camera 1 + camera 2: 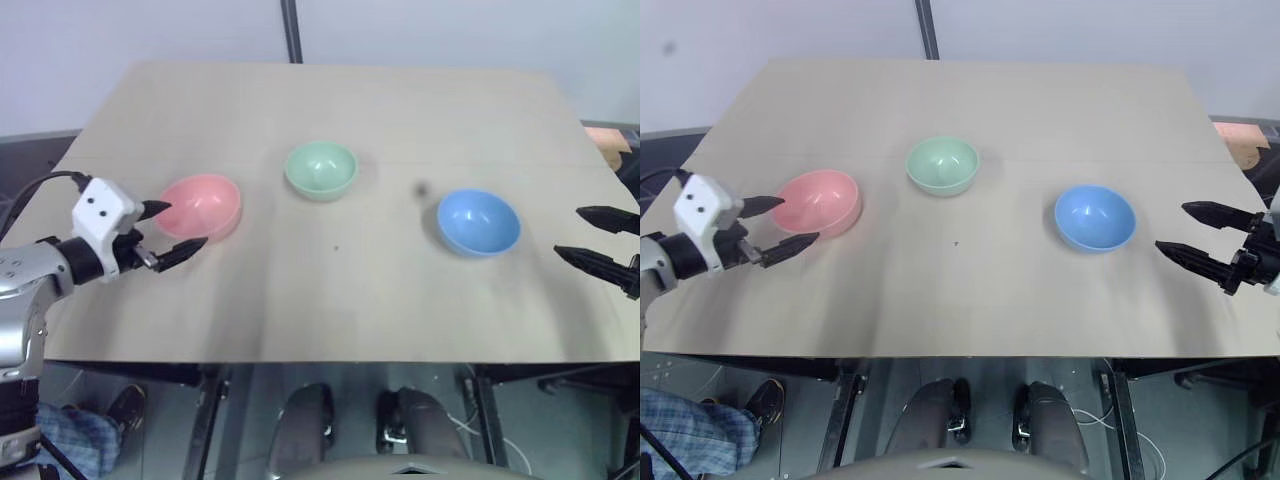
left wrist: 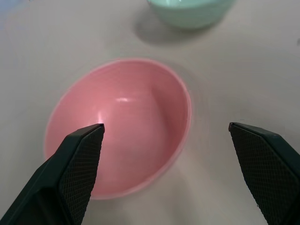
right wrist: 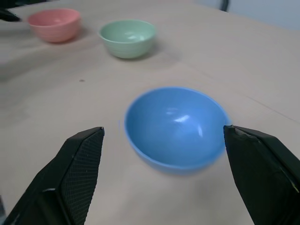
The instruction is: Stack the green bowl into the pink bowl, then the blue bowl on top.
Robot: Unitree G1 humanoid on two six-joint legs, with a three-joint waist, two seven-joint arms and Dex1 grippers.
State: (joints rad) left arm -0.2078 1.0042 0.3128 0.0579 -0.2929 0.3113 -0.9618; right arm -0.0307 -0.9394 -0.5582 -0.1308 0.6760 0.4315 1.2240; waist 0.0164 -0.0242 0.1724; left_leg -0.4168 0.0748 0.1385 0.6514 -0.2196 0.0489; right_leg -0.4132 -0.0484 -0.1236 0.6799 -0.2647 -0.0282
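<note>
Three small bowls stand apart and upright on a tan table. The pink bowl is at the left, the green bowl behind the middle, the blue bowl at the right. My left gripper hangs open just left of the pink bowl, its fingers spread wide at the bowl's near rim, holding nothing. My right gripper stands open to the right of the blue bowl, apart from it, pointing toward it. In the right wrist view the blue bowl sits between the spread fingers, farther out.
The table's front edge runs well to the near side of the grippers. A dark upright post stands behind the far edge. A small dark speck marks the tabletop between the bowls. An orange object lies past the table's right side.
</note>
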